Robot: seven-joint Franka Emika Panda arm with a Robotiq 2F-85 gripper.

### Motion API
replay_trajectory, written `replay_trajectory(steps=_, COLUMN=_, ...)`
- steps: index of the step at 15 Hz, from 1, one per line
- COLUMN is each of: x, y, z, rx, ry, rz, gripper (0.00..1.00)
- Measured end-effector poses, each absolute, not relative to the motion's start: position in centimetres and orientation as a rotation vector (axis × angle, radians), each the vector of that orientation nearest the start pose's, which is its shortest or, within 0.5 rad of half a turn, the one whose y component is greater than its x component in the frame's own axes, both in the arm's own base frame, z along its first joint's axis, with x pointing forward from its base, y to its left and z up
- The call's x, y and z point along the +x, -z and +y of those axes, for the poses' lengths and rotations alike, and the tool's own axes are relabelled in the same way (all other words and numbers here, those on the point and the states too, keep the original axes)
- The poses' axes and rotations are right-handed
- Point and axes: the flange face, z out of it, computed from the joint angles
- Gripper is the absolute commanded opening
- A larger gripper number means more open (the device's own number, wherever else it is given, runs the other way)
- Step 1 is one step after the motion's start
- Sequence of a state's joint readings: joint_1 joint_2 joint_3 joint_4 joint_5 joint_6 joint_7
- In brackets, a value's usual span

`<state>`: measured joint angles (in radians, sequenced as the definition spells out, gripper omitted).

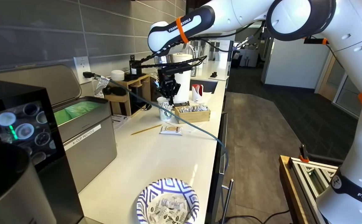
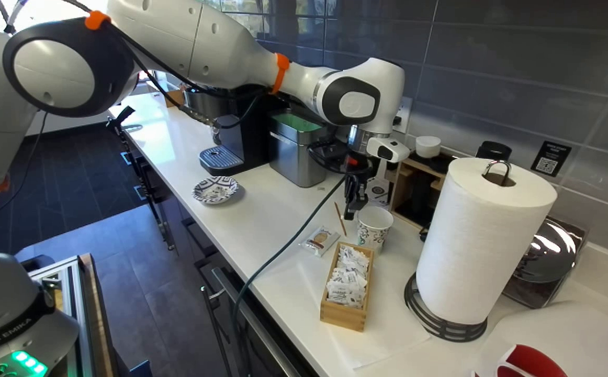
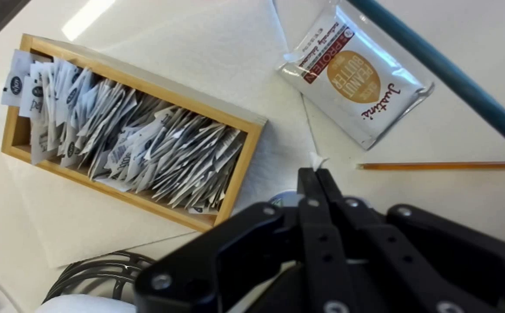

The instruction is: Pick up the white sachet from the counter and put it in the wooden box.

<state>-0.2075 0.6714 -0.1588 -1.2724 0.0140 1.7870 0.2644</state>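
Black two-fingered pincer (image 3: 316,171) spans the lower wrist view, its fingers pressed together on the small plain white sachet (image 3: 317,160), which sits between the tips with only a scrap poking out beyond them. In an exterior view, the tips hang near a patterned white cup (image 1: 165,117); beside it, on the glossy white bench (image 1: 143,158), stands the pale rectangular wooden box (image 1: 195,117), crowded with white packets (image 1: 195,108).

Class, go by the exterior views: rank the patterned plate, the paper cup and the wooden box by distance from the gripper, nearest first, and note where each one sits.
In both exterior views:
1. The paper cup: right by the gripper.
2. The wooden box: a little off, toward the front edge of the counter.
3. The patterned plate: well along, past the peanut butter packet.
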Motion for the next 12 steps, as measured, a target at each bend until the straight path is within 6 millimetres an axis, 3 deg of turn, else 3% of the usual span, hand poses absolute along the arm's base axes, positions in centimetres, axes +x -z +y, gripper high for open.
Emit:
replay_trajectory(steps=4, x=68.1, y=-35.5, z=-23.7, rx=-3.066, ry=-0.233, rz=0.976, gripper=0.01)
replay_trajectory(steps=7, x=67.2, y=-36.7, z=-26.9, rx=-3.048, ry=-0.236, rz=1.034, gripper=0.01)
replay_trajectory(steps=12, x=63.9, y=-38.6, z=-33.1, rx=-2.975, ry=-0.397, rz=1.14, gripper=0.01)
